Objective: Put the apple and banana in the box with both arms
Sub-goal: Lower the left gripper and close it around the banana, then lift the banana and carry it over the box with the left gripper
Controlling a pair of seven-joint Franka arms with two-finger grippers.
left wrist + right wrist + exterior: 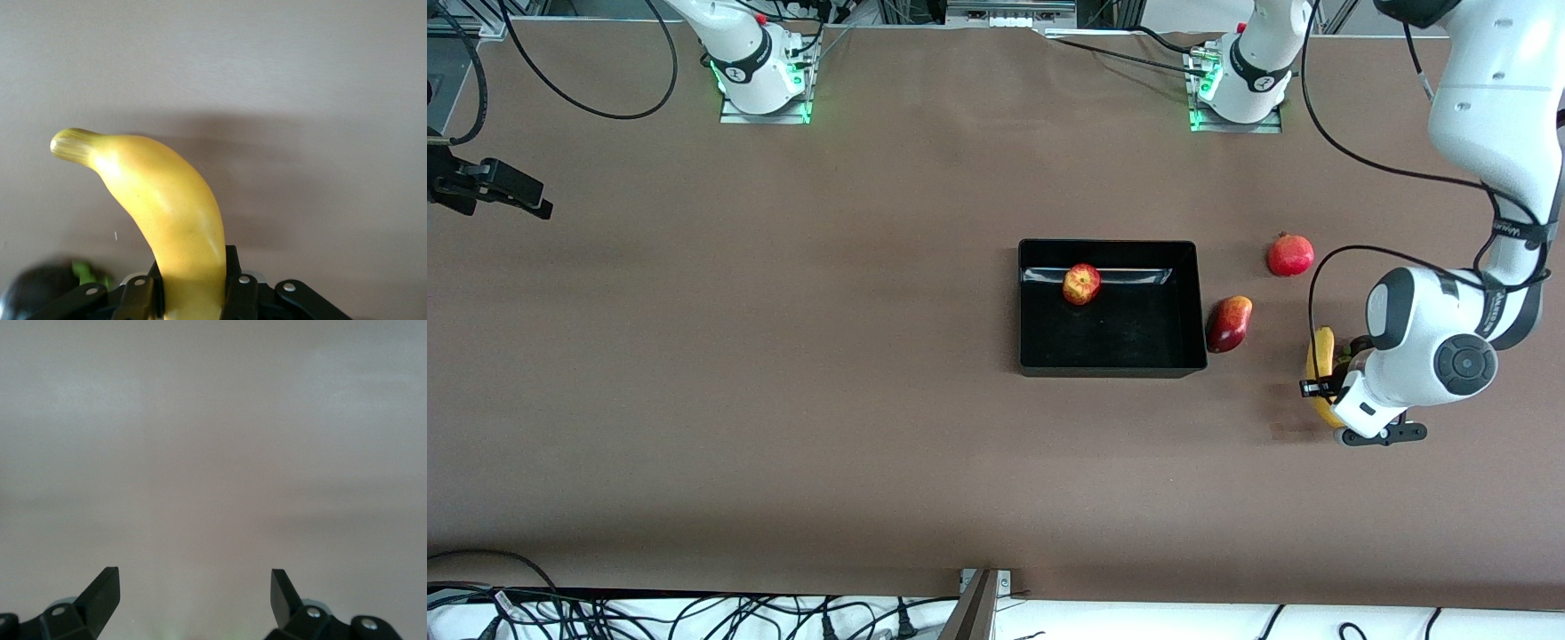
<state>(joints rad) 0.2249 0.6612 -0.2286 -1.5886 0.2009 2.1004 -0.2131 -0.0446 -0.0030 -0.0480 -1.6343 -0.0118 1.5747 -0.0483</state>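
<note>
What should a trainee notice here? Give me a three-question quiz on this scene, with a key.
1. True or false: the apple lies in the box.
2. The left end effector is shut on: A) the mango B) the banana C) the pomegranate
3. Fill in: the right end effector, at the right arm's end of the table, is ____.

Key: 1 true. 2 B. 3 open, holding nothing.
</note>
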